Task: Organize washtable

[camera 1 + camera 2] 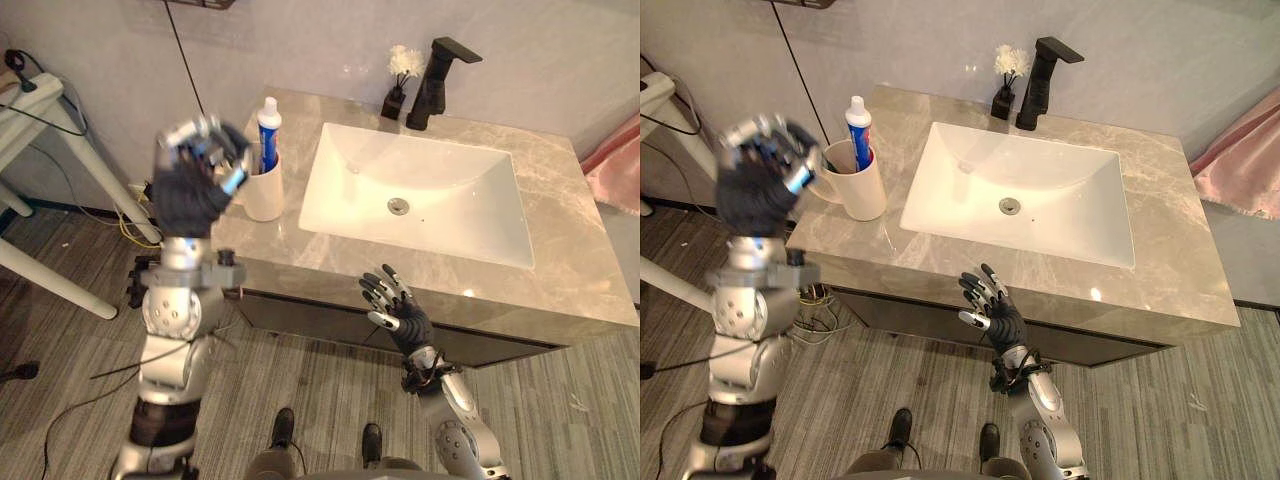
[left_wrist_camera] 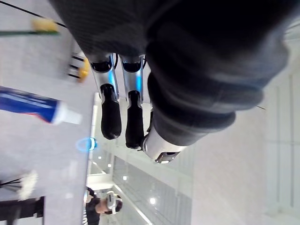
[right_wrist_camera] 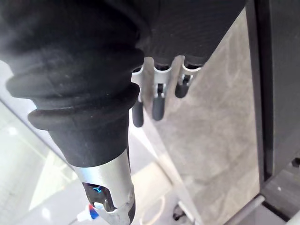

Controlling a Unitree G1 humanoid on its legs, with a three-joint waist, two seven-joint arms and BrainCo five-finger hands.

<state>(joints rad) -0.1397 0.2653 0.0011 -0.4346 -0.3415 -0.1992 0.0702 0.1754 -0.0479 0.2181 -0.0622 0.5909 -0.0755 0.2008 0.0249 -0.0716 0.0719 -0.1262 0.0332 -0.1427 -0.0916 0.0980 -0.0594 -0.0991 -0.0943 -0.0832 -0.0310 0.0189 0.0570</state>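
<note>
Toothpaste [image 1: 269,122] stands in cup [image 1: 265,188], upper left; probably light, soft and slippery, so pinch near its top. Left hand [image 1: 188,196]: fingers half open and closing, empty. Right hand [image 1: 402,316]: fingers open, empty.

Toothpaste [image 1: 269,118] in cup [image 1: 264,190] left of sink [image 1: 450,180], faucet [image 1: 433,85] and flower vase [image 1: 394,103] behind.

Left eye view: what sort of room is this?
Most likely a bathroom: a white sink set in a stone-look counter, a black faucet behind it, and a white cup holding a toothpaste tube.
</note>
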